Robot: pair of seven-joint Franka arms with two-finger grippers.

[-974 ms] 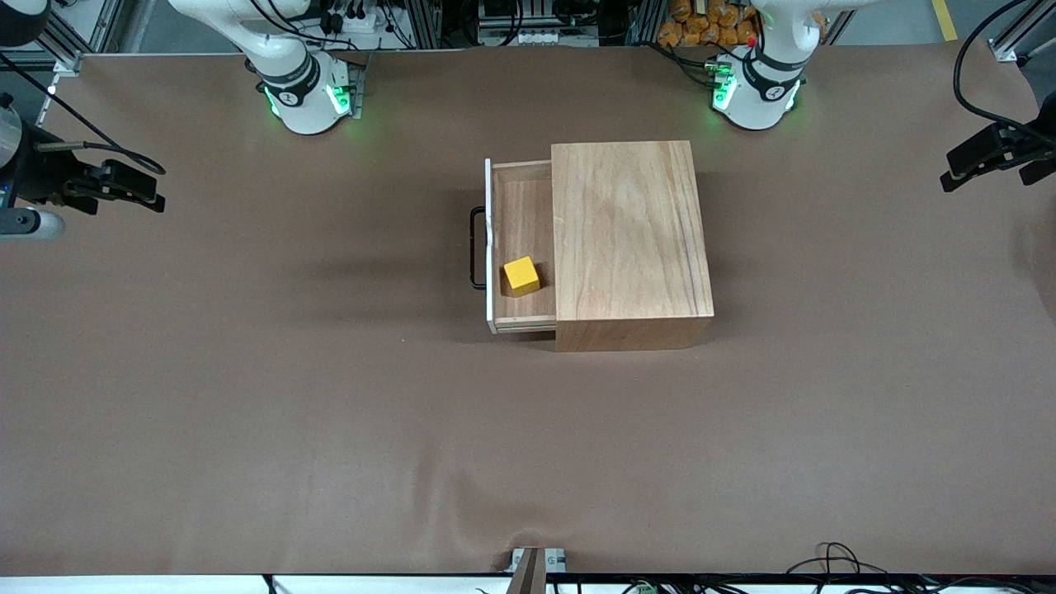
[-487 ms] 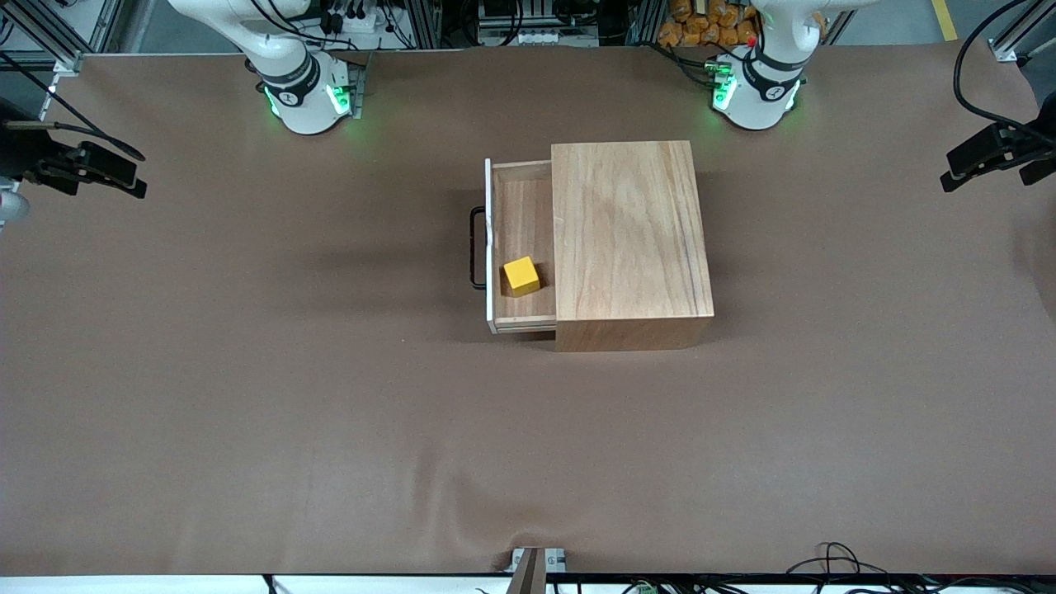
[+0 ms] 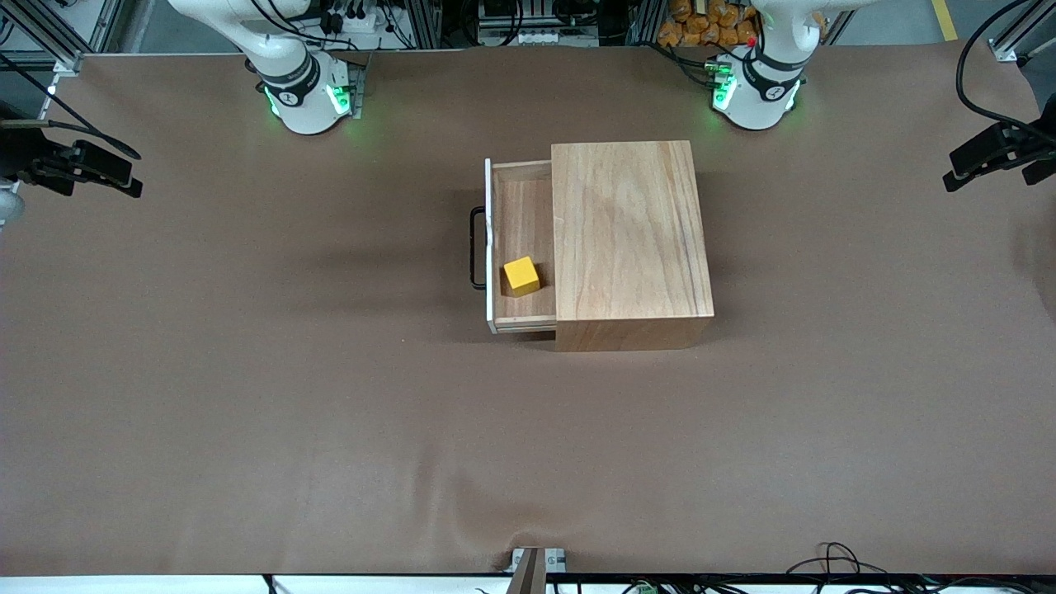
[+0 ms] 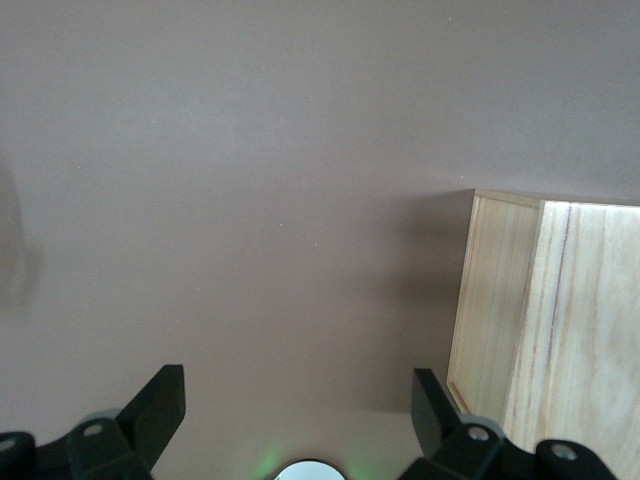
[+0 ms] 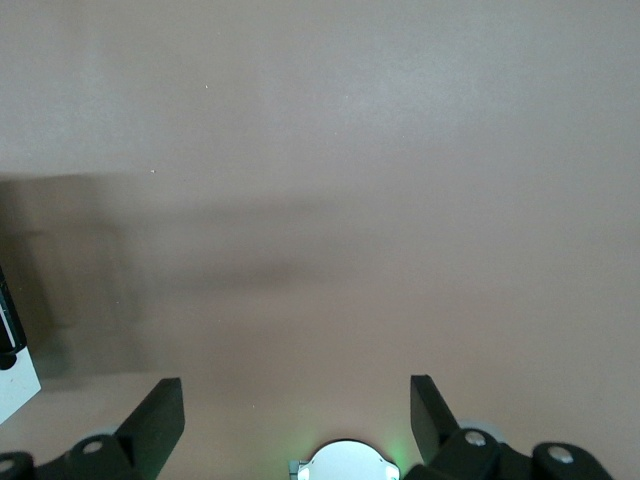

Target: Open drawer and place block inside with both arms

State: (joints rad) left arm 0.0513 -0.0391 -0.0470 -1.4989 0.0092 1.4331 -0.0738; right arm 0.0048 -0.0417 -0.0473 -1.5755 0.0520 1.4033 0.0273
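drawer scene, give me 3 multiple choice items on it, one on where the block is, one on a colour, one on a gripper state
1. Where is the block?
A. on top of the wooden box
B. in the open drawer
C. on the bare table

2. What colour is the drawer's handle?
A. black
B. red
C. white

3. How does the left gripper stand?
A. shut on the block
B. shut on the handle
C. open, holding nothing

Answers:
1. B: the front view shows the yellow cube on the floor of the drawer, which is pulled out of the wooden box, in the part of the tray nearer the front camera.
2. A: a thin black wire loop stands on the white-edged front panel.
3. C: the left wrist view shows its fingers spread wide over bare table. The right gripper is open too, at the right arm's end of the table.
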